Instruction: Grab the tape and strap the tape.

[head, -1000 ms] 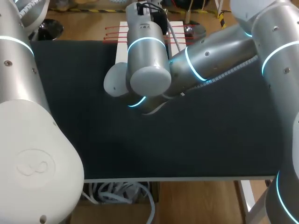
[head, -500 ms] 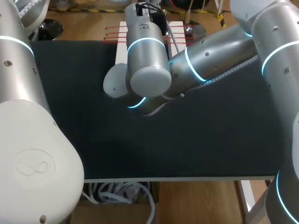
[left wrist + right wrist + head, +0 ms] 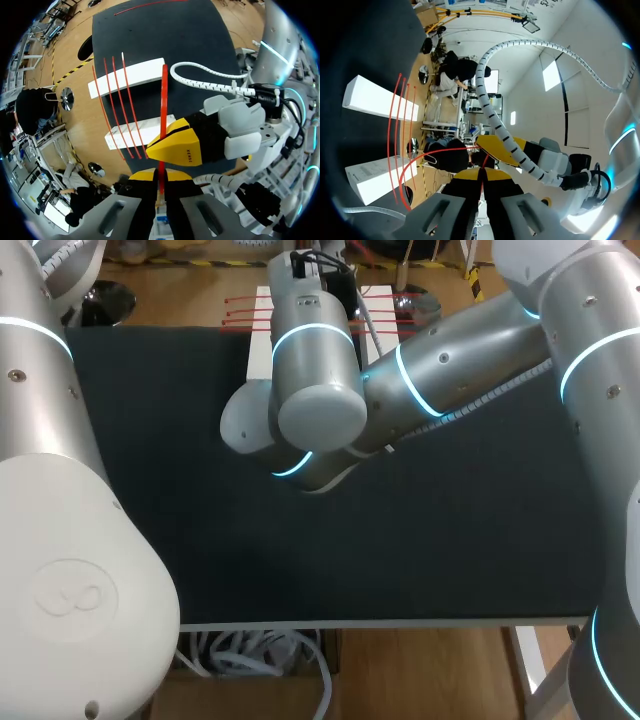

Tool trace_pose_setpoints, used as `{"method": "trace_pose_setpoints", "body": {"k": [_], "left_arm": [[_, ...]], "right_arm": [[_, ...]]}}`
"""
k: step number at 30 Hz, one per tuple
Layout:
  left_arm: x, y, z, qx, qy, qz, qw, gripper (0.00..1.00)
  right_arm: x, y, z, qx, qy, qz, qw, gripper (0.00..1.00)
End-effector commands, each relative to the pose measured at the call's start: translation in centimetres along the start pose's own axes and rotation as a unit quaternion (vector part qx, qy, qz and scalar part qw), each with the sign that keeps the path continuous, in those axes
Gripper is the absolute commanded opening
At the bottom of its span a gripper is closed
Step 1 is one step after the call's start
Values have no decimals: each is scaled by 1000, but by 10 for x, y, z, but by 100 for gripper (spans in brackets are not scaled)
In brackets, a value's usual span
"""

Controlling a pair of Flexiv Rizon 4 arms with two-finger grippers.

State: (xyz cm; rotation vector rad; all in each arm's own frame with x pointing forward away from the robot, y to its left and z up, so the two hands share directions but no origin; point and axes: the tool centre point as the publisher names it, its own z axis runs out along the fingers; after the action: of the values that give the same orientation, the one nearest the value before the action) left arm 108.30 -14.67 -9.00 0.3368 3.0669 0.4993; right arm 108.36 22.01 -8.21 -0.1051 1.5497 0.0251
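Right arm [image 3: 470, 350] slung from right across table [image 3: 400, 540] to far middle; right pincer [image 3: 481, 173] clamped on red tape [image 3: 435, 152]; left pincer [image 3: 160, 175] clamped on same strip, just beside

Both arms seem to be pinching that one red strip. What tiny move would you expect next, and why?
Probably a small joint lowering, laying the red tape across the two white bars. The left end effector and right end effector are both shut on it, it runs over the bars, and four other strips already lie across them.
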Motion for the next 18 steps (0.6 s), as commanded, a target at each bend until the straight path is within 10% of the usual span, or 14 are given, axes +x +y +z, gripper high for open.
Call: {"method": "trace_pose_setpoints", "body": {"k": [1, 18], "left_arm": [[0, 0, -1, -1, 1, 1, 1000, 0], [0, 0, -1, -1, 1, 1, 1000, 0]], "right_arm": [[-2, -1, -3, 0, 4, -2, 1000, 0], [-3, -12, -8, 9, 2, -7, 1000, 0]]}}
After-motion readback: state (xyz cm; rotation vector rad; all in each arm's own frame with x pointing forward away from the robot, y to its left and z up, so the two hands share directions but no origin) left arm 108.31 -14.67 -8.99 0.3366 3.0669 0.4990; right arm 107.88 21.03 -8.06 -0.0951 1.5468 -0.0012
